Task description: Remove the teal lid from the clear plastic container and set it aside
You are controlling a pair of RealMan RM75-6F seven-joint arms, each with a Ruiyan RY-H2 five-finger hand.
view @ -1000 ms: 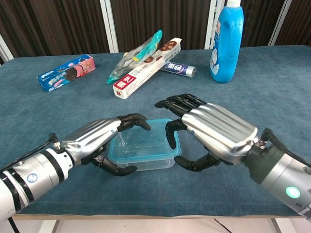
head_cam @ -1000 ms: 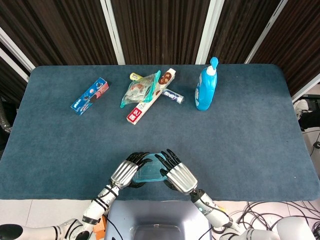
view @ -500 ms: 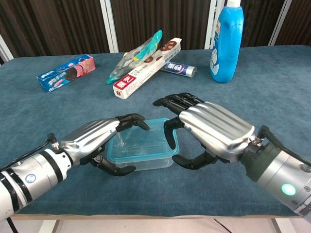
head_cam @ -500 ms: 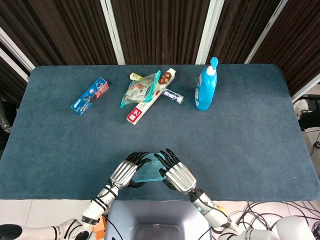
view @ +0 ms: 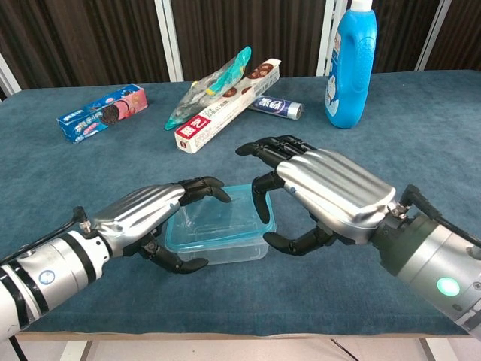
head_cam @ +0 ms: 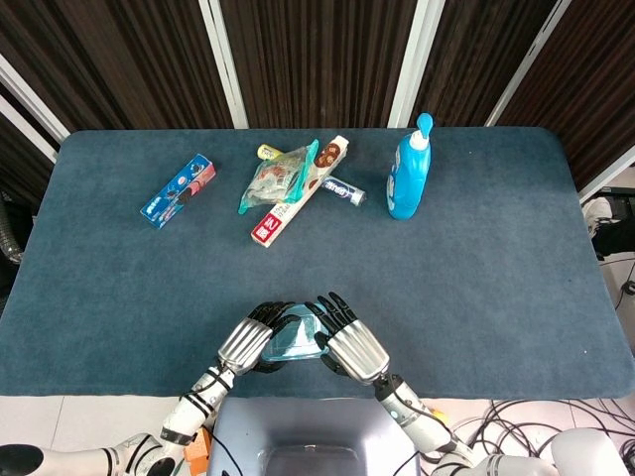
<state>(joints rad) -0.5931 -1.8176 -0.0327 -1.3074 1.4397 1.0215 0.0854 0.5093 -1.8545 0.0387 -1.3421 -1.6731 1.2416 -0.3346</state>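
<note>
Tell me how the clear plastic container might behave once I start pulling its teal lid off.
The clear plastic container looks empty and thin-walled, so it is probably light and may lift with the teal lid. The left hand wraps its left side, which should help hold it down. Its walls may flex if squeezed hard by the right hand.

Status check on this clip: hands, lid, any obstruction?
Left hand holds the clear container, right hand lifts the teal lid. Teal lid partly lifted at its right side. Nothing in the way.
</note>
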